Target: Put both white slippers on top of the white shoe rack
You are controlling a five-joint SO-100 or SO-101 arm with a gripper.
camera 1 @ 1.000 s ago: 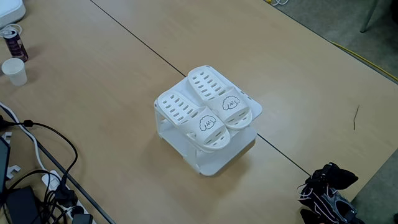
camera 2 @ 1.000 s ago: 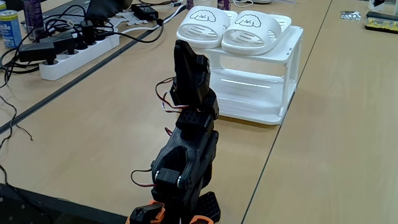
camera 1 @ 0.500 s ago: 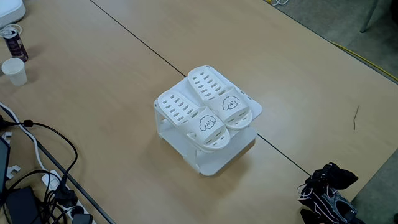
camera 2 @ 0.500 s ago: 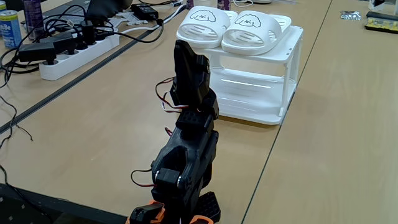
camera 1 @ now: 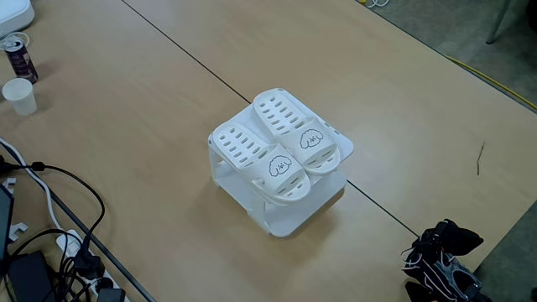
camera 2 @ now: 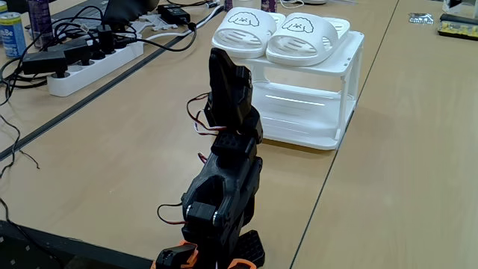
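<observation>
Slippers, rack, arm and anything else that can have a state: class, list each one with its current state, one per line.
White slippers: both lying side by side on the rack top, straps up.
White shoe rack: upright on the table, lower tier empty.
Tool: folded back near the arm base, holding nothing; jaws not readable.
Paper cup: upright.

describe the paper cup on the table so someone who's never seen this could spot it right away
In a fixed view, look along the tan table away from the white shoe rack to the picture's left edge. There stands a small white paper cup, open and upright, just below a dark drink can.
</observation>
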